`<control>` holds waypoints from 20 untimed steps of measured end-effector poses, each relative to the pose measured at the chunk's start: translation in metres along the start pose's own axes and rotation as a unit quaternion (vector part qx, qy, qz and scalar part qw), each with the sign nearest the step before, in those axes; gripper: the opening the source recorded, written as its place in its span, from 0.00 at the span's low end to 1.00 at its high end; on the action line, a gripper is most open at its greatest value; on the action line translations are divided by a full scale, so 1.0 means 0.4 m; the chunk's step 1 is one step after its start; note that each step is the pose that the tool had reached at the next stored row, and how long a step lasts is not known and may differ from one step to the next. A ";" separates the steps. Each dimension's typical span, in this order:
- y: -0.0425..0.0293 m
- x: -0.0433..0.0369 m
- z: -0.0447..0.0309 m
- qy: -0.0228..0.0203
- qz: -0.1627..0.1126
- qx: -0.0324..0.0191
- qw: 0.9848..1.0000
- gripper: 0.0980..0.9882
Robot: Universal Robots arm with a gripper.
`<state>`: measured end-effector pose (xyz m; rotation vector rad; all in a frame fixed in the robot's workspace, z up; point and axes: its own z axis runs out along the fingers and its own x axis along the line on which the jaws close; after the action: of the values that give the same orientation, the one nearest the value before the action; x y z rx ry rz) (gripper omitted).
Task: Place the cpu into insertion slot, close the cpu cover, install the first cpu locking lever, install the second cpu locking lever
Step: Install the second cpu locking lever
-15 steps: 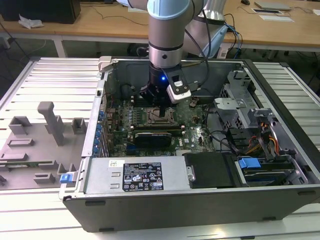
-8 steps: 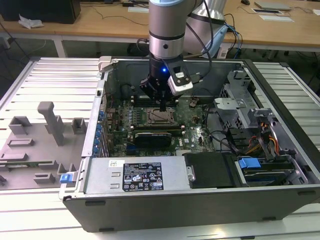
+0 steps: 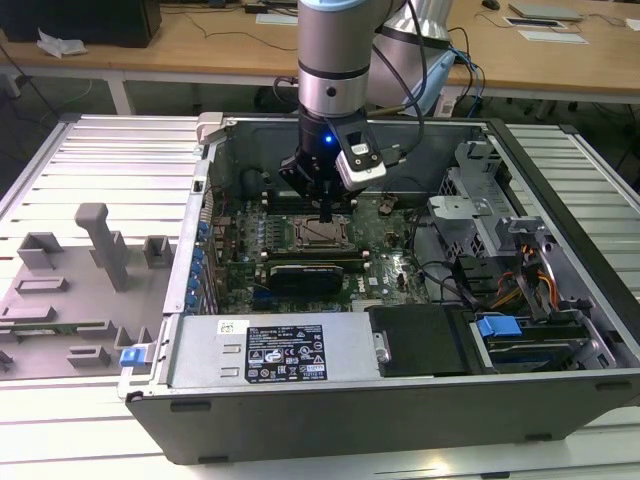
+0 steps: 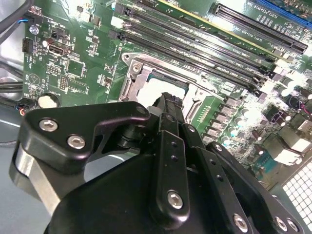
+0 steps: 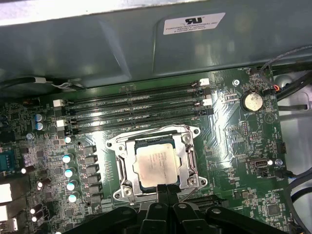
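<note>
Pincer [image 5: 166, 192] pressed together, pinching nothing. Hangs tip-down just over the near edge of the socket in both wrist views [image 4: 168, 105], and sits over the middle of the motherboard [image 3: 385, 250] in the exterior view [image 3: 328, 215].

Right below: the cpu [image 5: 155, 163], already lying flat and square in the insertion slot [image 5: 127, 187]. Looks like step one done! Shows a pale silvery-grey top, matte, with faint print and dark blue-green edges peeking out round it [image 4: 163, 87].

Around it: the cpu cover [image 5: 185, 156], a shiny metal frame, apparently lowered with the chip showing through its window (hard to say whether fully pressed down). Counts as step two done or nearly so, by the look of it.

And the levers? Thin wire [image 5: 146, 131] arching along the socket's far side, seemingly not hooked down. Judged as both locking steps left to do.

Further out: long black memory slots [image 5: 136, 109] just beyond the socket, then the open computer case [image 3: 300, 430] on the slatted table [image 3: 90, 160].
</note>
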<state>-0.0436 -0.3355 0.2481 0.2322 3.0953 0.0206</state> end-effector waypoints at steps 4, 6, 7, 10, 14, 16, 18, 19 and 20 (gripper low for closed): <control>0.000 0.000 0.000 0.000 0.000 0.000 1.000 0.01; 0.000 0.000 0.000 0.000 0.000 0.000 1.000 0.01; 0.000 0.000 -0.001 0.000 0.000 0.000 1.000 0.01; -0.003 0.000 -0.001 0.000 0.000 0.000 1.000 0.01; -0.033 -0.005 -0.001 0.000 0.000 0.000 1.000 0.01; -0.044 -0.006 -0.001 0.000 0.000 0.000 1.000 0.01; -0.055 -0.008 -0.001 0.000 0.000 0.000 1.000 0.01; -0.059 -0.008 -0.001 0.000 0.000 0.000 1.000 0.01; -0.062 -0.009 -0.001 0.000 0.000 0.000 1.000 0.01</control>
<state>-0.0438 -0.3605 0.2483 0.2322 3.0953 0.0204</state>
